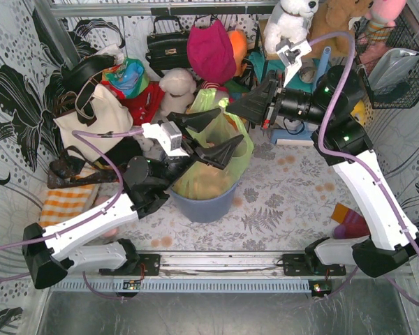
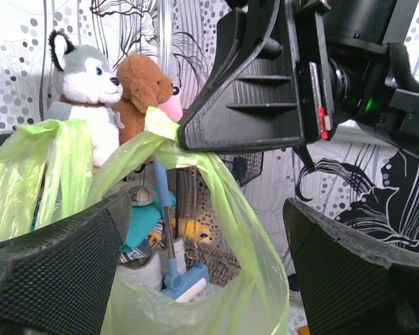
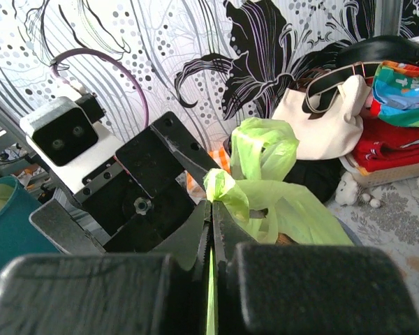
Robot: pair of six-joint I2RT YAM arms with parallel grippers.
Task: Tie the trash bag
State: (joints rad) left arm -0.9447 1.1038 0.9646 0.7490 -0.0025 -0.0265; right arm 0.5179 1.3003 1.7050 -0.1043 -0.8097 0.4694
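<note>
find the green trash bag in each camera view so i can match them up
top external: trash bag centre, in the blue bin
left wrist: trash bag left to bottom centre, handles raised
right wrist: trash bag centre, past the closed jaws
shared landmark: right gripper shut on one handle

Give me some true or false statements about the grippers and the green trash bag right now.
1. The right gripper is shut on a handle of the trash bag. True.
2. The left gripper grips the other handle. False: its jaws stand open, holding nothing.
3. The trash bag sits in the blue-grey bin. True.
4. The handles are knotted together. False: they stand apart, untied.
</note>
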